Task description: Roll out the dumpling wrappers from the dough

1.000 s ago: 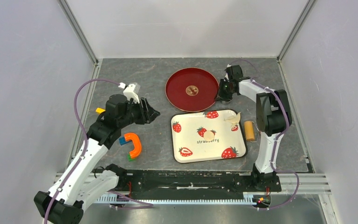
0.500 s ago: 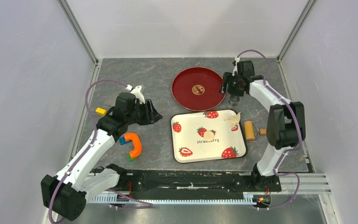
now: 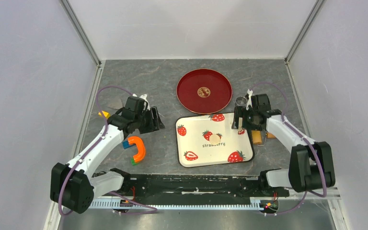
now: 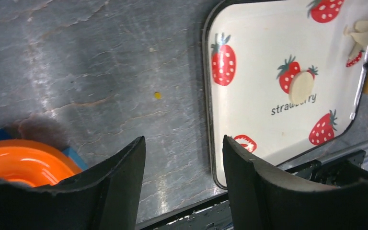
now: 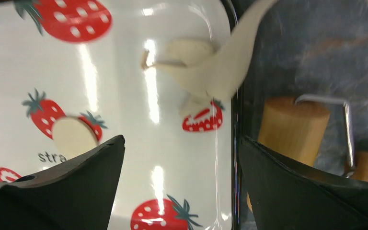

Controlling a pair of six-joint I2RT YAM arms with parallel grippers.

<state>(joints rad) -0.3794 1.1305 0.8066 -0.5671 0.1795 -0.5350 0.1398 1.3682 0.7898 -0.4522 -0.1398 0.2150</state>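
Observation:
One round cream dumpling wrapper lies in the middle of the strawberry tray. It also shows in the left wrist view as the wrapper and in the right wrist view as the wrapper. Ragged dough scraps hang over the tray's far right corner. My right gripper hovers open above that corner, and the right gripper holds nothing. The tan wooden roller lies just right of the tray. Left of the tray, over bare table, my left gripper is open and the left gripper is empty.
A red round plate sits behind the tray, with a small metal ring standing at its right. An orange and blue curved toy and a small yellow block lie under and beside the left arm.
My right gripper opened, left the metal ring beside the red plate and swung toward me over the tray's corner. The plate shifted slightly right. The left gripper moved down, turned and opened wider.

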